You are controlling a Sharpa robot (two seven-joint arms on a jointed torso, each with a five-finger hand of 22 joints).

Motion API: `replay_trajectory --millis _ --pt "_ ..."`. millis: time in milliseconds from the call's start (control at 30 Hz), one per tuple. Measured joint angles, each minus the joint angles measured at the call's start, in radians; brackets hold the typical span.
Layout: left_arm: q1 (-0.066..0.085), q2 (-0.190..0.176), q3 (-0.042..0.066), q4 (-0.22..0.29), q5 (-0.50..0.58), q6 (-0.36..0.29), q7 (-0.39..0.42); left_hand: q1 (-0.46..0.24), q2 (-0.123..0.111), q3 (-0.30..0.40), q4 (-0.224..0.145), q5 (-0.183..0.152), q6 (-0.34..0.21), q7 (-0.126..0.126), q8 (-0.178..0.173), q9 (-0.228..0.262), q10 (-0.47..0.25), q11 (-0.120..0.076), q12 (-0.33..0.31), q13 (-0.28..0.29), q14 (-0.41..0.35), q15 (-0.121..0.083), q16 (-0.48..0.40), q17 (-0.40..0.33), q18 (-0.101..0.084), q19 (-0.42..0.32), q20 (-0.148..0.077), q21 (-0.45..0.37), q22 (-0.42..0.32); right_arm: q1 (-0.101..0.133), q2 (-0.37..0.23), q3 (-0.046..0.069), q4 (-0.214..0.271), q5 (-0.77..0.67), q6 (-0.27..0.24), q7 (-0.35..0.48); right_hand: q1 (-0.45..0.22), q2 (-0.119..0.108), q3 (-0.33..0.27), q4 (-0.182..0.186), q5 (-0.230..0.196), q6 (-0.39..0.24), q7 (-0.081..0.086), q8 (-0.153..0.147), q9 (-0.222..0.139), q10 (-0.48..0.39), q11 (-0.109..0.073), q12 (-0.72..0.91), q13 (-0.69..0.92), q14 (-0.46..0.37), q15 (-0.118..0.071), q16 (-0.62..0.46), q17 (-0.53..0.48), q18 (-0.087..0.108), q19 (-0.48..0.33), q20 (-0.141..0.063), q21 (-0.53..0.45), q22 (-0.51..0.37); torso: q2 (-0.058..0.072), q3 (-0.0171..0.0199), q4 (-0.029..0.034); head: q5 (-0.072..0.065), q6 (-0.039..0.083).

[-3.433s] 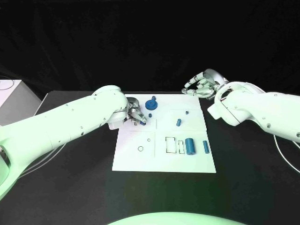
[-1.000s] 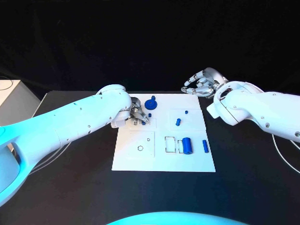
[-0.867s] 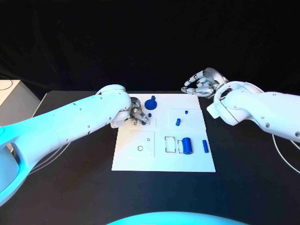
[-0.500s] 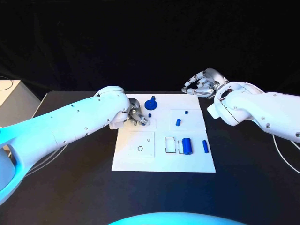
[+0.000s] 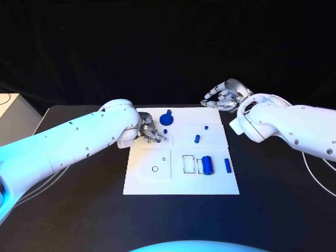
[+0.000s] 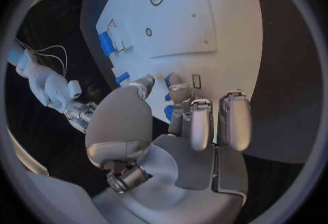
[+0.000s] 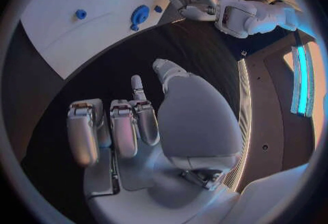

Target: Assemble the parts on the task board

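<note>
On the near part of the task board [image 5: 179,181], which lies on the black bench [image 5: 289,199], a thick blue cylinder [image 5: 207,164] rests with its long axis running near to far, just beside an outlined rectangular slot [image 5: 188,164] on its left. A thin blue pin [image 5: 227,166] lies parallel to it on its right. A small round hole [image 5: 154,169] sits on the left side of the board, apart from both.

Farther back, a short blue peg [image 5: 197,139] lies right of centre. The left hand [image 5: 150,133] is over the board's left edge at about this depth, and small blue parts [image 6: 169,96] sit just beyond its fingertips [image 6: 179,90]. I cannot tell whether it pinches one or merely touches them. The coming move likely turns on this: the parts lie right at the left hand, while the cylinder and pin lie nearer and to its right.

At the far edge stands a round blue knob [image 5: 166,118], with a tiny blue stud [image 5: 206,126] to its right. The right hand [image 5: 223,97] hovers past the board's far right corner, fingers curled loosely and holding nothing, so it is the farther hand from any part.

The left wrist view shows the fingertips meeting the small blue parts, which the arm partly hides from the head camera. The right wrist view shows the right hand's palm bare, with bench beneath it and the board off to one side.
</note>
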Motion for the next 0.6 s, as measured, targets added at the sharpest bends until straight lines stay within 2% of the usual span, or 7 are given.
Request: replay_trajectory --millis 167,233,300,400,467,600 --pt "0.001 -0.02 0.033 0.017 -0.001 -0.001 0.0 0.0 0.0 -0.005 0.0 0.0 -0.003 0.003 0.0 0.001 -0.001 0.001 0.0 -0.004 0.0 0.0 0.0 0.0 0.0 0.0 0.0 -0.004 0.0 -0.001 -0.003 0.0 0.0 0.0 0.0 0.001 -0.004 -0.004 -0.005 0.0 0.0 -0.003 0.003 0.004 0.001 0.0 0.0 0.0 0.0 0.0 0.0 0.0 0.0 0.0 0.0 0.0 0.0 0.0 -0.001 0.0005 -0.0003 -0.003 0.004" --pt "0.001 -0.028 0.047 0.022 -0.001 -0.001 -0.001 0.0 0.0 -0.015 -0.001 0.0 -0.008 0.008 -0.006 0.001 -0.007 0.007 0.0 -0.012 0.0 0.0 0.0 0.0 0.0 0.0 0.0 -0.008 0.0 -0.001 -0.004 0.0 0.0 0.0 0.0 0.001 -0.004 -0.004 -0.005 0.0 0.0 -0.003 0.003 0.004 0.001 0.0 0.0 0.0 0.0 0.0 0.0 0.0 0.0 0.0 0.0 0.0 0.0 0.0 -0.001 0.0006 -0.0003 -0.004 0.004" --pt "0.001 -0.036 0.067 0.026 -0.002 0.0 -0.001 0.008 0.008 -0.016 -0.002 0.0 -0.011 0.01 -0.007 0.001 -0.008 0.007 -0.001 -0.015 0.0 0.0 0.0 0.0 0.0 0.0 0.0 -0.008 0.0 -0.002 -0.006 0.0 0.001 0.0 0.0 0.002 -0.004 -0.004 -0.005 0.0 0.0 -0.003 0.003 0.004 0.001 0.0 0.0 0.0 0.0 0.0 0.0 0.0 0.0 0.0 0.0 0.0 0.0 0.0 0.0 0.0006 -0.0002 -0.004 0.005" --pt "0.002 -0.046 0.093 0.031 -0.003 0.0 -0.001 0.042 0.035 -0.029 -0.001 0.0 -0.046 0.024 -0.041 -0.009 -0.037 0.02 -0.021 -0.042 0.0 0.001 0.0 0.0 0.0 -0.017 0.007 -0.024 0.0 -0.002 -0.008 0.0 0.002 0.0 -0.001 0.004 -0.004 -0.004 -0.005 0.0 0.0 -0.003 0.003 0.004 0.001 0.0 0.0 0.0 0.0 0.0 0.0 0.0 0.0 0.0 0.0 0.0 0.0 0.0 0.0 0.0 0.0002 -0.003 0.006" --pt "0.003 -0.051 0.11 0.031 -0.002 0.0 -0.001 0.082 0.051 -0.029 -0.001 0.0 -0.078 0.045 -0.092 -0.04 -0.081 0.037 -0.055 -0.09 0.001 0.02 -0.009 0.0 0.0 -0.035 0.017 -0.038 -0.009 -0.002 -0.01 0.0 0.002 0.0 -0.002 0.005 -0.004 -0.004 -0.005 0.0 0.0 -0.003 0.003 0.004 0.001 0.0 0.0 0.0 0.0 0.0 0.0 0.0 0.0 0.0 0.0 0.0 0.0 0.0 0.001 0.0 0.0003 -0.001 0.008" --pt "0.009 -0.06 0.143 0.024 0.005 -0.003 -0.001 0.124 0.061 -0.029 -0.001 0.0 -0.096 0.063 -0.145 -0.078 -0.149 0.056 -0.12 -0.181 0.001 0.037 -0.027 0.0 0.0 -0.066 0.035 -0.065 -0.051 -0.002 -0.013 0.0 0.002 0.001 -0.005 0.007 -0.004 -0.004 -0.005 0.0 0.0 -0.003 0.003 0.004 0.001 0.0 0.0 0.0 0.0 0.0 0.0 0.0 0.0 0.0 0.0 0.0 0.0 0.0 0.002 -0.0002 0.0005 0.002 0.011"
